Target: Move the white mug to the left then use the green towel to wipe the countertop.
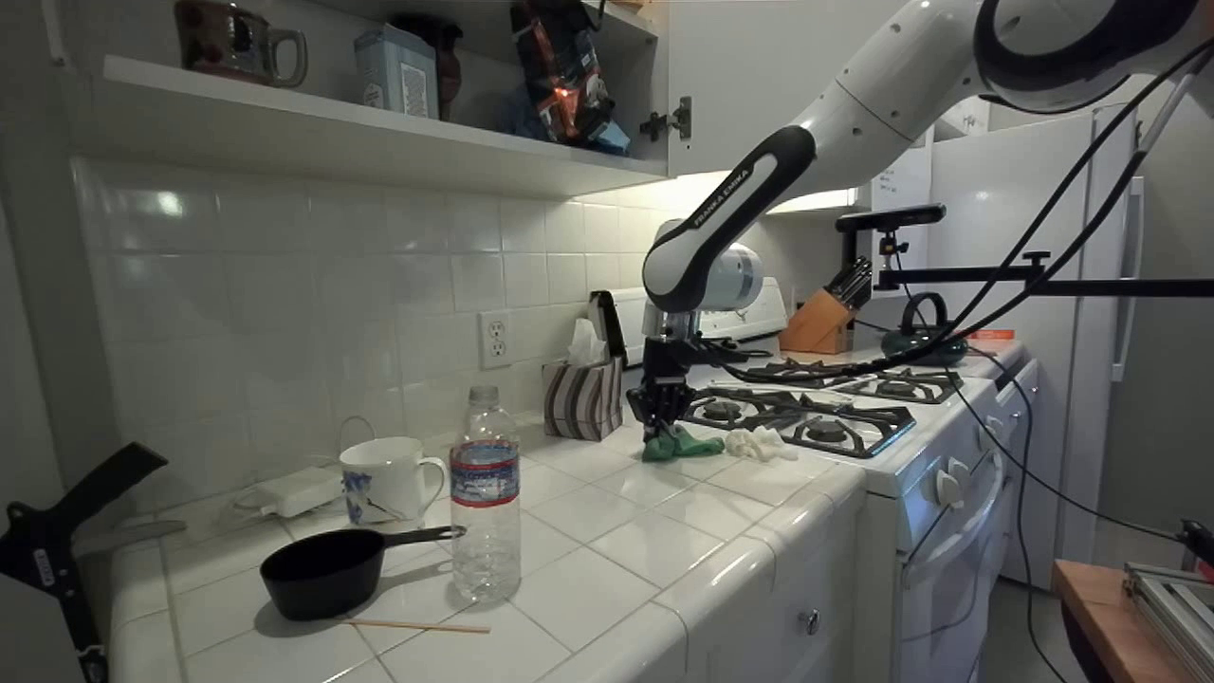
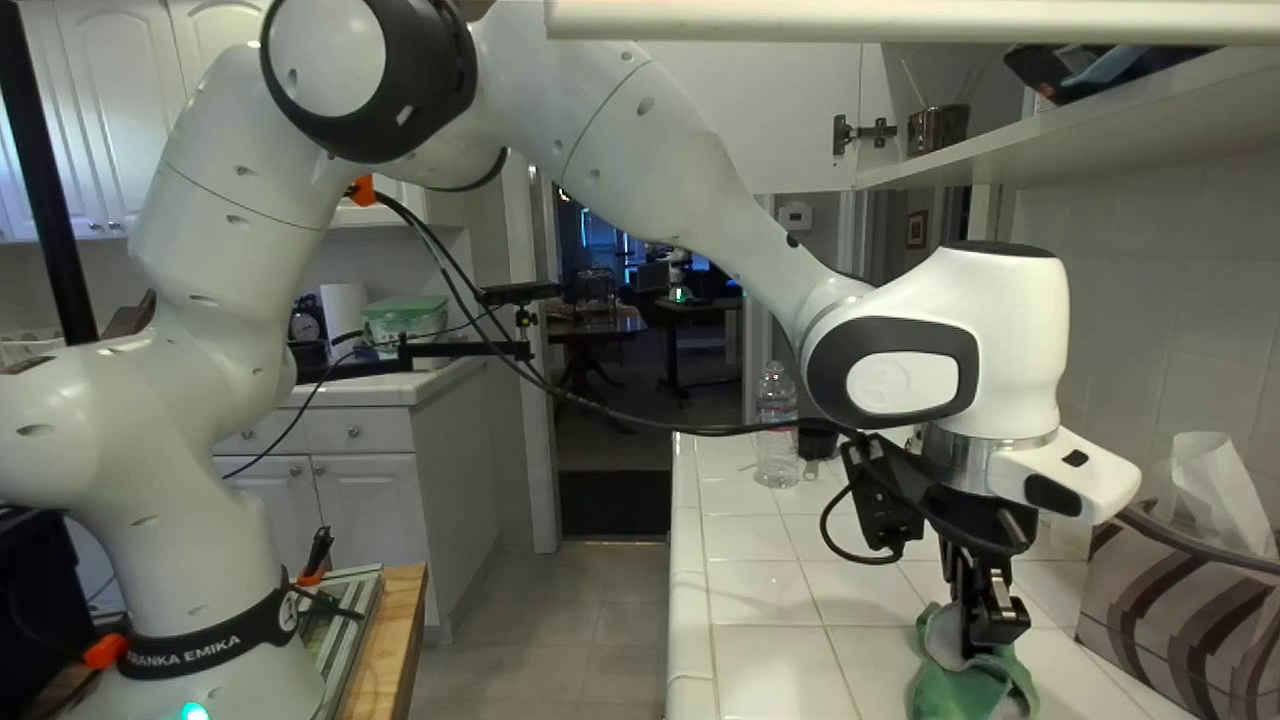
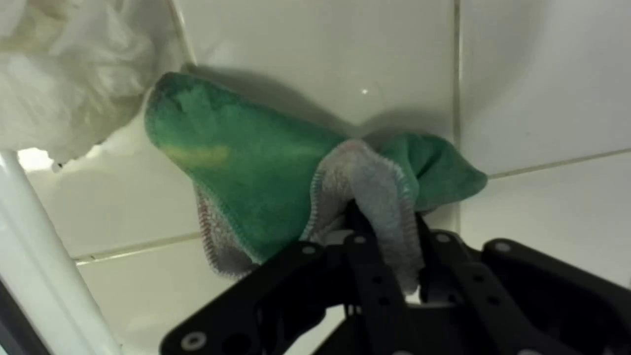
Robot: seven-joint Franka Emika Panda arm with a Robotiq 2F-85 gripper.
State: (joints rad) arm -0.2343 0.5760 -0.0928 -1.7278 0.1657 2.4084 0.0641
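Green towel sits bunched on the white-tiled countertop, right under the claw. Its fingers are drawn nearly together, and they have a fold of the cloth pinched between them, with the grey underside showing at the pinch. Reckoning from the towel in an exterior view, a striped tissue box is near it at ten o'clock, and a crumpled white wad lies just beside it at three, with the stove beyond that.

Well apart, at nine o'clock from the claw, the white mug stands upright, a blue pattern on its side. From the mug, a clear plastic bottle stands at three o'clock and a small black pan sits at seven. The pan's handle points toward the bottle; whether they touch, I can't tell. At four o'clock from the pan lies a thin wooden stick.
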